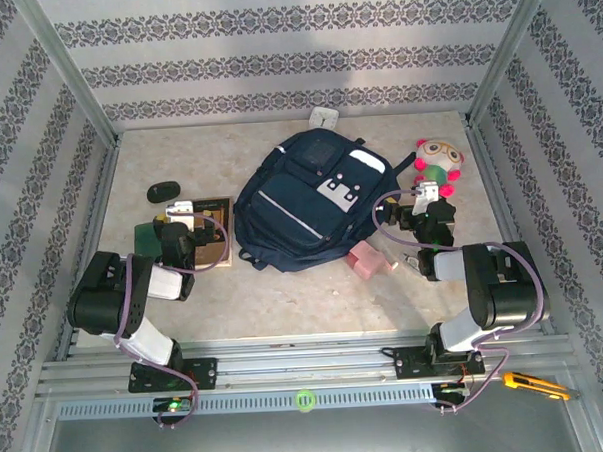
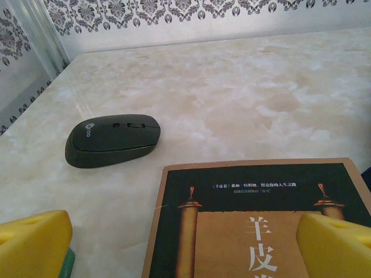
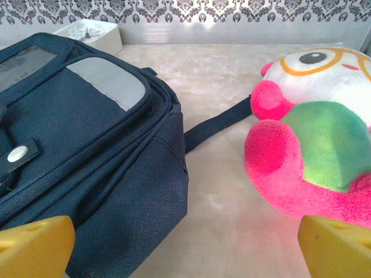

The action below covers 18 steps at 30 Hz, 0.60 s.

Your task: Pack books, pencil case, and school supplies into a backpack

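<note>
- Plainly, the left hand [image 2: 185, 246], spread wide and empty, hovers over the brown picture-cover book [image 2: 255, 220], which lies flat just left of the large navy fabric backpack [image 1: 310, 201].
- Its long axis seems to run away from the arm bases, along the backpack's left side.
- The right hand [image 3: 185, 249], equally spread and empty, sits right of the backpack; the small pale-pink pencil case [image 1: 366, 260] lies by its near right corner.

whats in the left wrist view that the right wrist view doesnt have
Left wrist, not right: a black mouse and the brown book with a scroll cover. Right wrist, not left: the pink-and-green plush toy, a white box, the backpack with its grey patch and strap. Both: marbled table, patterned wall, and an open end effector with yellow fingers: left end effector, right end effector.
</note>
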### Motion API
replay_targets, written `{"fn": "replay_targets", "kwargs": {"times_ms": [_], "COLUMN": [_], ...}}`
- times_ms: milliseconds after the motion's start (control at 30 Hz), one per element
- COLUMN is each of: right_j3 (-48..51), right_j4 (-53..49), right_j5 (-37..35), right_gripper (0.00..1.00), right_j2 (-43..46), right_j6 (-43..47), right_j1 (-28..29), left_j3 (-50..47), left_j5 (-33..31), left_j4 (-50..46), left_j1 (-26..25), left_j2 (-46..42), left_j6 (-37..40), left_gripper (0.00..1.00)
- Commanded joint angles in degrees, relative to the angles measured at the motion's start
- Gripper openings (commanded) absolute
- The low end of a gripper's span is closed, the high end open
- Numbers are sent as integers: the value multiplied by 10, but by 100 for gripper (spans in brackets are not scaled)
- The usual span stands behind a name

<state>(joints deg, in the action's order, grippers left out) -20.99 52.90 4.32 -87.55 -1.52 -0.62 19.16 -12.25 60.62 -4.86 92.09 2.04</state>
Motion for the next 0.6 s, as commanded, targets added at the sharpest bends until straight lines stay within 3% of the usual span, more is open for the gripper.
{"fn": "replay_targets", "kwargs": {"times_ms": [0,567], "right_j3": [-8,-8], "right_j4": [5,5], "right_j5": [-7,-9], "right_gripper": [98,98], "right_j2": [2,2], "right_j6": [-3,-4], "right_j1": [-1,0], "left_j3": [8,8], "left_j5": [-1,-1], "left_j4": [-4,-5], "left_j1": [7,7], "left_j2": [-2,-2], "left_j6": [-10,-11], "left_gripper": [99,99]}}
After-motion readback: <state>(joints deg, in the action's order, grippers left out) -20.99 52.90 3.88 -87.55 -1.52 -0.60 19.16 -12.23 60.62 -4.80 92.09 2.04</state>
